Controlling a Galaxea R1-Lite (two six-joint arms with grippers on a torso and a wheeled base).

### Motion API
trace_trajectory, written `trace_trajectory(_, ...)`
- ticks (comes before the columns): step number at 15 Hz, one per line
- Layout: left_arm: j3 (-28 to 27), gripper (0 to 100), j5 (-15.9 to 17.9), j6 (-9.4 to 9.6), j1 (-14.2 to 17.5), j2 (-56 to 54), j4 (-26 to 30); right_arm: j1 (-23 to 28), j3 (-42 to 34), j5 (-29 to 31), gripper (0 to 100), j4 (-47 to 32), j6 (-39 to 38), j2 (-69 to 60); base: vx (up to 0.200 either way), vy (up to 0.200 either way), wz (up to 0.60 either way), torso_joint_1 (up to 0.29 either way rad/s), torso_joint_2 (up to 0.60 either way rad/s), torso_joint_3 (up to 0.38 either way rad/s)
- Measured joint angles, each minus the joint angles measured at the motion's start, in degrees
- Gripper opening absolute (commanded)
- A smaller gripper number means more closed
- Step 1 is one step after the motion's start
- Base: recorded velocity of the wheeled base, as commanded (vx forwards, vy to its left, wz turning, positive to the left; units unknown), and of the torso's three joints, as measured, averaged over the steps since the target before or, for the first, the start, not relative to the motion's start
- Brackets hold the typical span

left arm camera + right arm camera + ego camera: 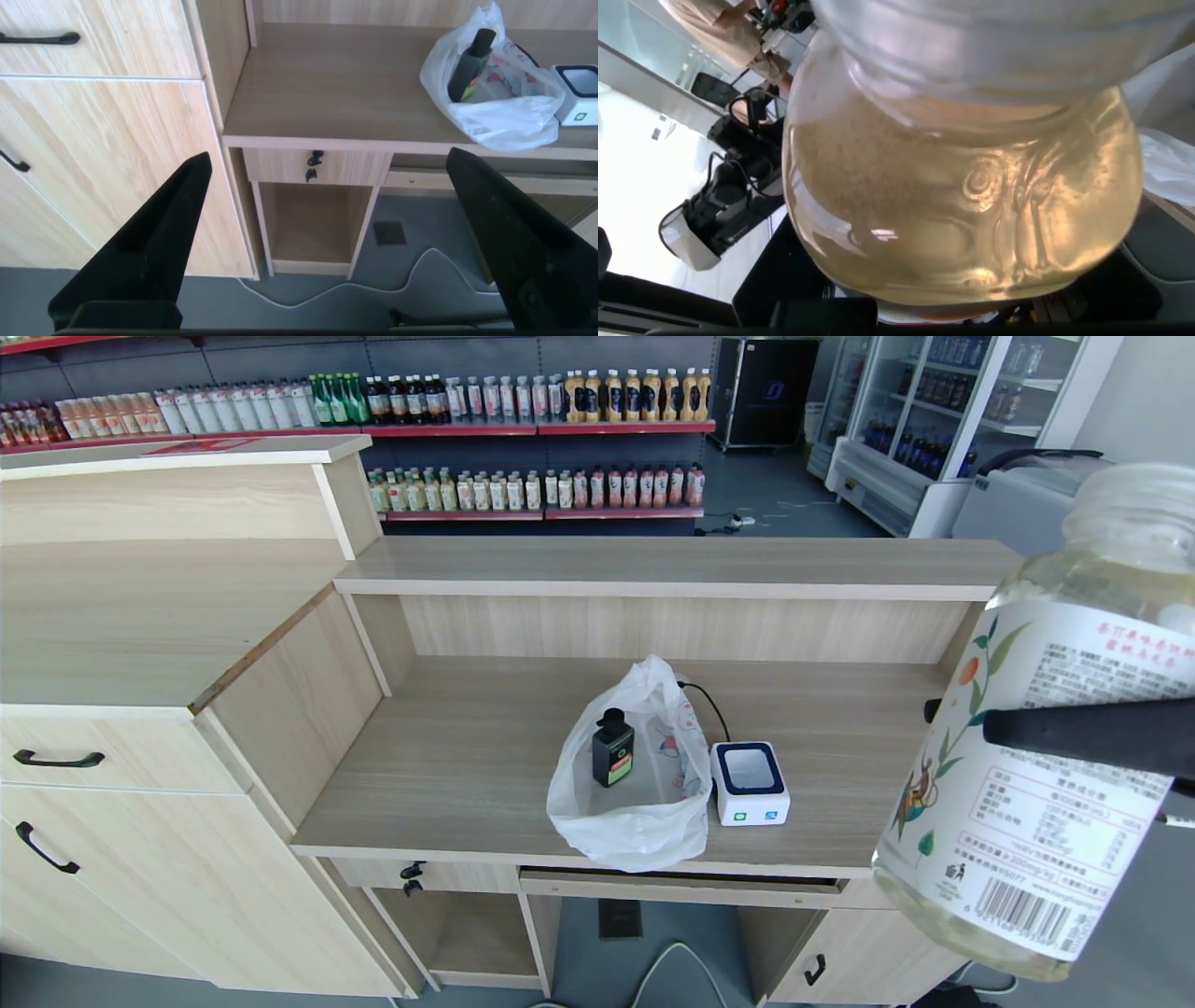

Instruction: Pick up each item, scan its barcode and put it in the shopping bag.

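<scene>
**Down and left to the scanner**

Clamped in the right gripper [971,723]: the bottle [1036,821], raised well apart from the counter [448,756], tilted, cap up, barcode near the base. From there, down and left to the scanner [750,782], window upward, just beside the bag [625,821]. Probably needs turning to bring barcode over window. Left gripper [327,163] spread, empty, low off the counter's left.

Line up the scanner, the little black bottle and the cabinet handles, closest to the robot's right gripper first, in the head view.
From the right gripper, holding the big bottle:
1. Scanner, right of the bag.
2. Black bottle, inside the bag.
3. Cabinet handles, far left.
</scene>
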State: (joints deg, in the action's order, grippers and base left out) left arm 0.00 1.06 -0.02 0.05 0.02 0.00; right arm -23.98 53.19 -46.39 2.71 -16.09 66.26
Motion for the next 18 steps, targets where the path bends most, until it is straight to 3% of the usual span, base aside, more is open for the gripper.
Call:
trace_trajectory(5,0.0,100,0.0,0.02,0.0,0.0,0.0,0.8,-0.4,2.9,0,0.5,2.5,0.4,0.0,0.0,0.0,0.0,0.0,0.0)
trace_trajectory(8,0.0,100,0.0,0.0,0.0,0.0,0.0,7.2,-2.4,10.8,0,6.7,23.0,4.0,0.0,0.0,0.0,0.0,0.0,0.0)
trace_trajectory(11,0.0,100,0.0,0.02,0.0,0.0,0.0,21.1,-6.0,14.7,0,22.3,49.4,10.9,0.0,0.0,0.0,0.0,0.0,0.0)
trace_trajectory(13,0.0,100,0.0,0.02,0.0,0.0,0.0,28.0,-10.1,15.5,0,39.7,57.6,16.3,0.0,0.0,0.0,0.0,0.0,0.0)
trace_trajectory(15,0.0,100,0.0,0.02,0.0,0.0,0.0,31.1,-14.4,15.7,0,52.4,62.7,22.1,0.0,0.0,0.0,0.0,0.0,0.0)
trace_trajectory(18,0.0,100,0.0,0.02,0.0,0.0,0.0,33.8,-15.2,14.9,0,56.9,75.2,29.5,0.0,0.0,0.4,0.003,0.0,0.002)
